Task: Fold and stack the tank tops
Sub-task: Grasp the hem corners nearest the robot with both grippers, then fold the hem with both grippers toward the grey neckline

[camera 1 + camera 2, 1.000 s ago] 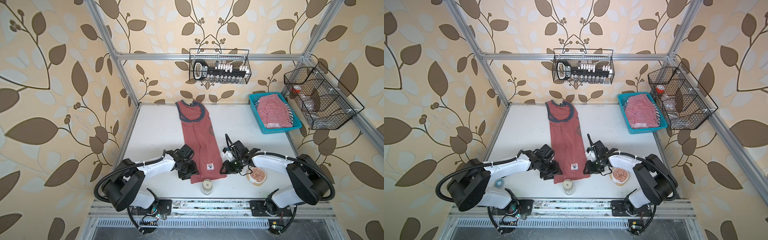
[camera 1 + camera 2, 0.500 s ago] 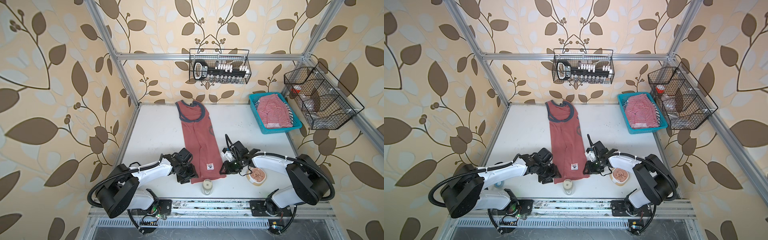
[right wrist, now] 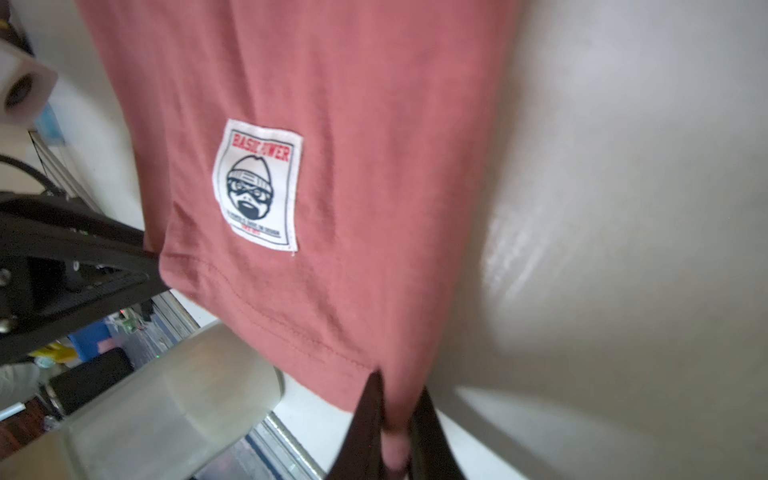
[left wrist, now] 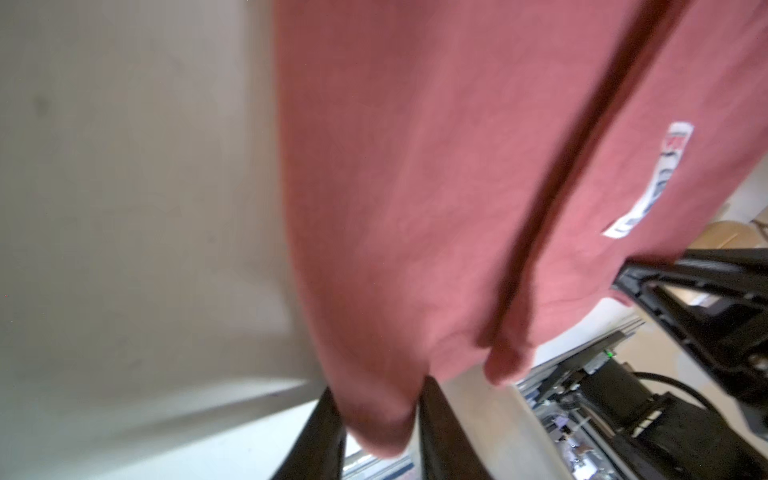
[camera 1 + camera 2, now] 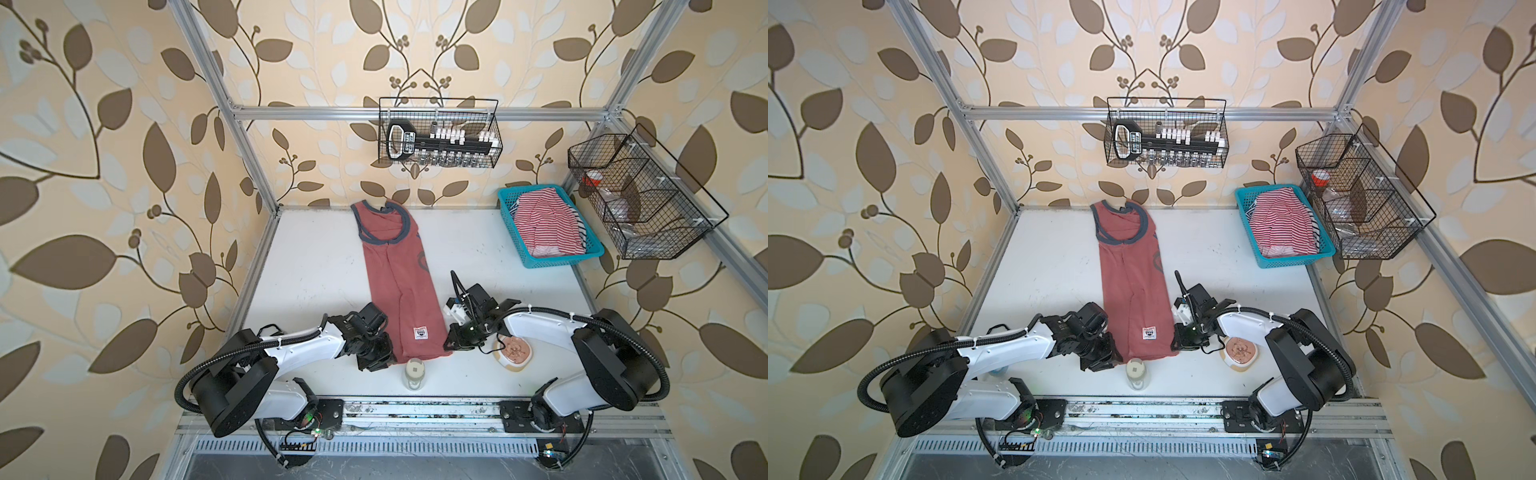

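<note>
**foldfan:** so where's the shirt at rn?

**me:** the soft brick-red tank top [image 5: 399, 291] with dark trim is lying flat down the middle of the white surface [image 5: 311, 270]. the neck hole is at the far end by the wall and the hem is at my end. it's folded narrow lengthwise, and the little white sewn label [image 3: 257, 185] with the bearded face sits face up near the hem.

**foldfan:** and your claws?

**me:** both are on the hem, low at the surface. my left claw [image 4: 380, 419] is pinched narrow on the left hem corner, with cloth bunched between the fingers. my right claw [image 3: 395, 415] is clamped tight on the right hem corner, with just a nub of red poking through.

**foldfan:** the other top?

**me:** the red-and-white striped tank top [image 5: 544, 228] is crumpled in the teal plastic basket [image 5: 552, 259] at the far right corner, well apart from both claws.

**foldfan:** anything close by?

**me:** a clear glass jar with a pale lid [image 5: 414, 372] stands just beside the hem, between my two arms. a shallow tan round dish [image 5: 515, 353] sits near my right claw. there's also a black wire basket [image 5: 440, 133] hanging on the back rail.
</note>
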### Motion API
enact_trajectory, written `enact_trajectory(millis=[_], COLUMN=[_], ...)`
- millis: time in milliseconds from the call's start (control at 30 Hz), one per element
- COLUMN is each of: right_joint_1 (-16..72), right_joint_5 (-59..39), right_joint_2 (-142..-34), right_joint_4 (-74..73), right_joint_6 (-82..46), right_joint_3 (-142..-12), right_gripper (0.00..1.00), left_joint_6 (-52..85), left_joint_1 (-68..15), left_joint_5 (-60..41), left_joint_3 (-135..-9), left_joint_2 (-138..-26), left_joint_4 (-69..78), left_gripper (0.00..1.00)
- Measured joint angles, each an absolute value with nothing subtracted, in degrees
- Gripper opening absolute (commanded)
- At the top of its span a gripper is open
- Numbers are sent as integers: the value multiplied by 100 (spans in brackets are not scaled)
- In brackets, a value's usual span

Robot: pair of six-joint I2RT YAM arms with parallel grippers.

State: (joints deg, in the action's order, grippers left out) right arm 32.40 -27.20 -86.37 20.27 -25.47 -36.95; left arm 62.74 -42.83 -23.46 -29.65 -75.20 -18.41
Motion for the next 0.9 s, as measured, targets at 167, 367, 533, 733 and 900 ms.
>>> enact_trajectory(millis=[167, 367, 533, 733, 900], right_joint_1=[3280, 3310, 3304, 3166, 2978], right_joint_5=[-2676, -2635, -2545, -2506, -2521], right_joint_2=[-8569, -8158, -8020, -8178, -8748], right_joint_4=[2180, 2458, 2652, 2797, 2902], right_joint_6=[-2561, -2536, -2456, -2327, -2158], right_joint_3=[-3704, -3990, -4622, -5389, -6165], right_gripper=[0, 0, 0, 0, 0], left_joint_6=[6235, 6191, 6101, 5728, 5196], left_joint_1=[-4283, -4283, -4272, -3861, -3094], left_joint_5=[-1938, -1444, -1015, -816, -819], left_joint_3=[-2980, -3273, -3911, -4480, -5140], left_joint_2=[-7308, -6936, -6840, -6847, -7098], left_joint_4=[-2366, -3063, -3594, -4021, -4237], left_gripper=[0, 0, 0, 0, 0])
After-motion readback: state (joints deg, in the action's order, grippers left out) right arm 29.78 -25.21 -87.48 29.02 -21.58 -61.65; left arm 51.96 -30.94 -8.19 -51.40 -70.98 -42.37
